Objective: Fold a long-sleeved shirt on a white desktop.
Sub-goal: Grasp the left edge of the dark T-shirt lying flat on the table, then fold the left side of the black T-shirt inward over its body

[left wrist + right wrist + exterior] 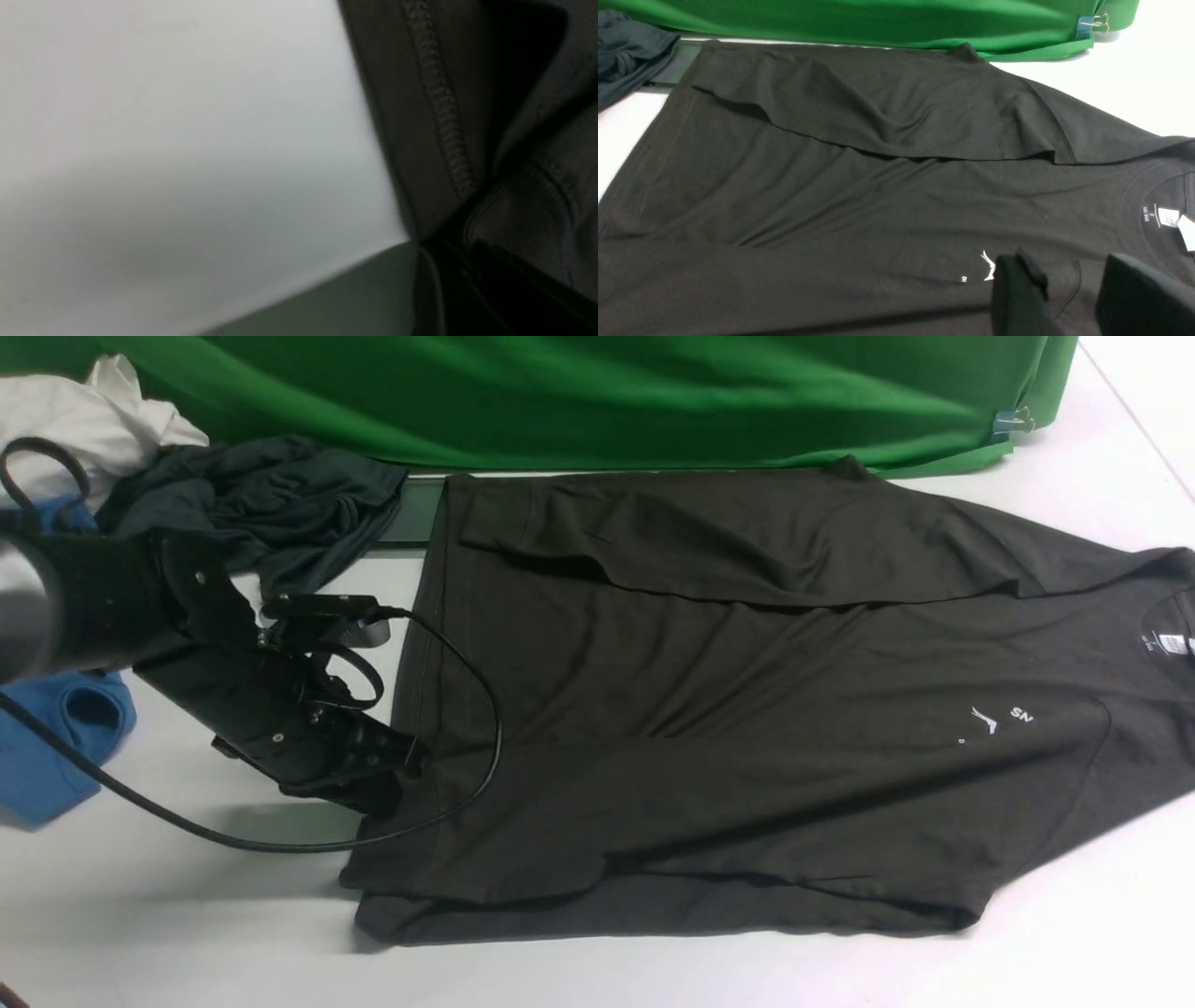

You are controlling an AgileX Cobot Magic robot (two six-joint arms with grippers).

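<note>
So the big dark brownish-black thin-fabric long-sleeved shirt [728, 709] is lying spread flat on the broad smooth white desktop [187, 933], hem pointing to the robot's left and collar to its right, with both sleeves lying folded in over the body.

The left gripper [406, 770] is sitting right at the stitched hem [434, 93], jaws closed together; the fabric is bunching up just beside its dark finger in the left wrist view, but I honestly can't tell if any cloth is actually caught. That arm is reaching in low from the left and angling down toward the table, its black cable [485, 709] looping over the shirt.

The right gripper [1071, 266] is held back from the shirt, facing it, its fingers [1017, 298] standing apart with nothing between them; the small white logo [987, 270] is showing just beside one finger.
</note>
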